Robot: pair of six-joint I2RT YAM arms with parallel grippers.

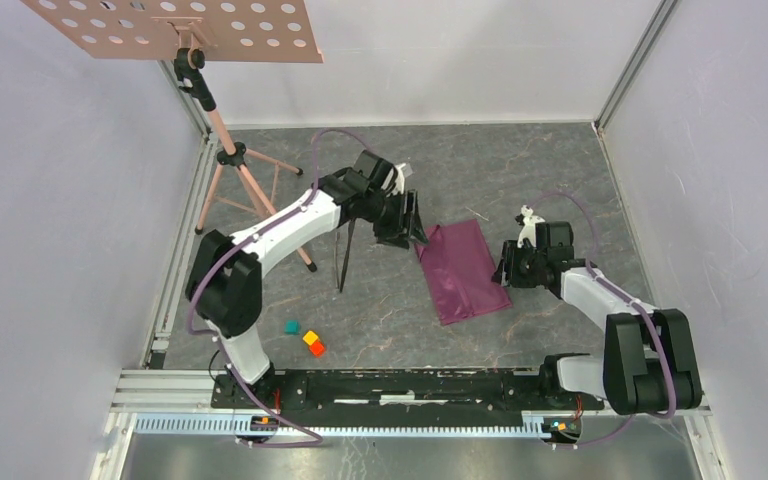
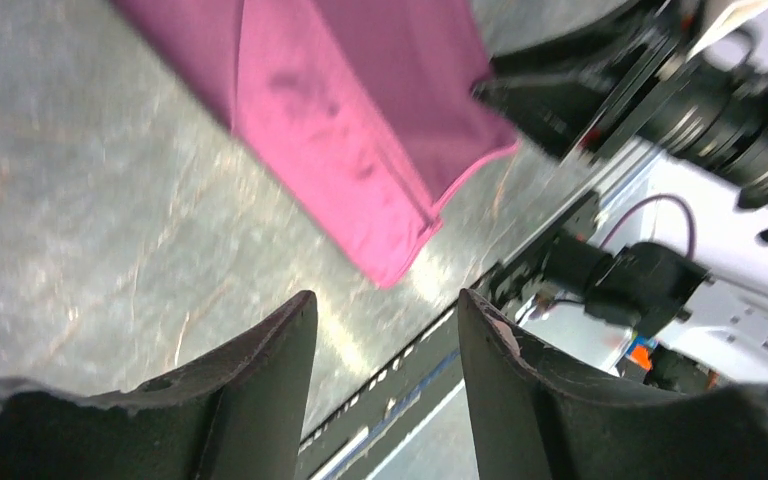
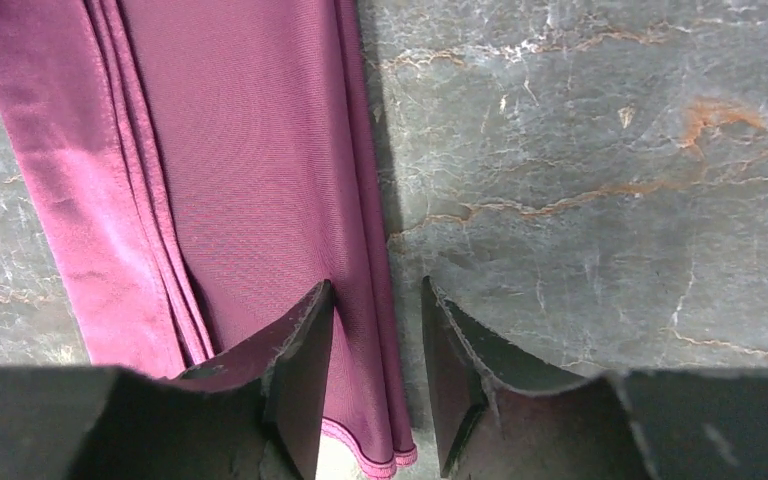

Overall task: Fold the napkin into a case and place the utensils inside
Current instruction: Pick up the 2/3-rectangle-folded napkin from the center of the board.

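Note:
The plum-purple napkin (image 1: 462, 270) lies folded into a broad rectangle on the grey table. It also shows in the left wrist view (image 2: 360, 120) and the right wrist view (image 3: 240, 150). My left gripper (image 1: 415, 232) hovers at the napkin's far left corner, open and empty (image 2: 388, 310). My right gripper (image 1: 505, 270) is low at the napkin's right edge, open, with the folded edge between its jaws (image 3: 378, 300). The utensils (image 1: 344, 258), two slim dark pieces, lie side by side under the left arm, left of the napkin.
Teal (image 1: 291, 327), yellow (image 1: 310, 338) and orange (image 1: 317, 349) blocks sit near the left arm's base. A tripod (image 1: 235, 165) with a perforated board (image 1: 175, 28) stands at the back left. Walls close in the table on three sides.

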